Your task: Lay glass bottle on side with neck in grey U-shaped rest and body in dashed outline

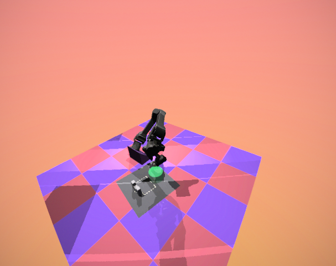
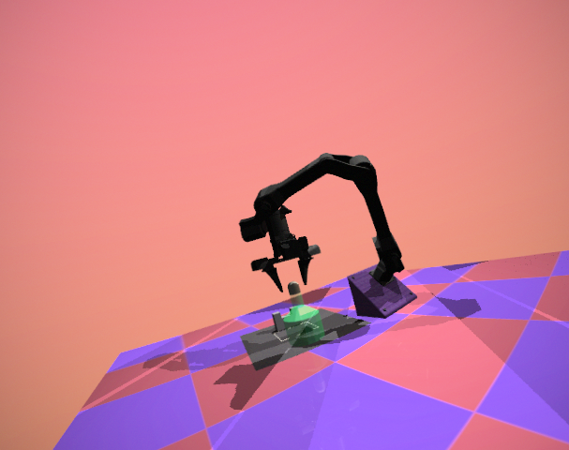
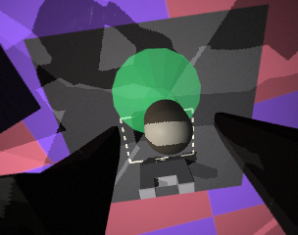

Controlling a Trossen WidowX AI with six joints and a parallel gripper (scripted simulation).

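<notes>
The green glass bottle [image 1: 155, 172] [image 2: 304, 326] [image 3: 139, 78] stands upright on the dark grey mat [image 1: 139, 211] [image 2: 260, 360], its pale-tipped neck pointing up. The gripper [image 2: 292, 287] [image 3: 167, 122] points down over it. Its fingers are apart, one on each side of the neck's top, with visible gaps and no contact seen. The grey U-shaped rest [image 1: 139, 192] [image 2: 277, 322] [image 3: 149, 172] stands on the mat at one end of the dashed outline [image 1: 155, 187] [image 3: 131, 161]. The bottle stands near the other end and hides part of the outline in the wrist view.
The arm rises from a purple wedge-shaped base [image 1: 138, 155] [image 2: 381, 297] behind the mat in the top view and right of it in the exterior view. The mat lies on a purple and red checkered surface [image 1: 219, 200] [image 2: 420, 349]. Shadows of the arm cross both.
</notes>
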